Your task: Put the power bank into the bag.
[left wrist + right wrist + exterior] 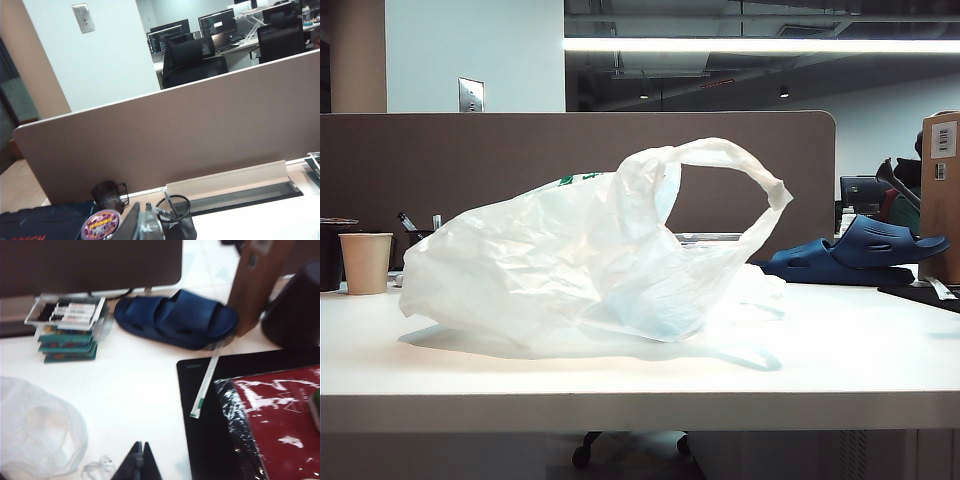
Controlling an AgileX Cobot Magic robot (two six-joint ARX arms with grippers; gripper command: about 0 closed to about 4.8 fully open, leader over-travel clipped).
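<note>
Both claws are closed and empty: right claw (140, 460) hovers above the bench (140, 390), at 3 o'clock from the bag (590, 260); left claw (145, 225) faces the partition. The power bank is not visible, so it is possibly inside already; if not, the bag's collapsed mouth may block insertion.

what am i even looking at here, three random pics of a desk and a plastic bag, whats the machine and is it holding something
It is a two-armed robot; each arm ends in a two-finger pincer with a camera at the wrist. One picture comes from a fixed camera facing the table: a crumpled white plastic bag lies there, with a paper cup and blue slippers nearby. The arms are out of that shot. The left wrist camera looks at the desk divider and a mesh pen cup; its pincer cannot be made out. The right wrist camera shows the right pincer, shut and holding nothing, above the table beside the bag. No power bank can be made out.
</note>
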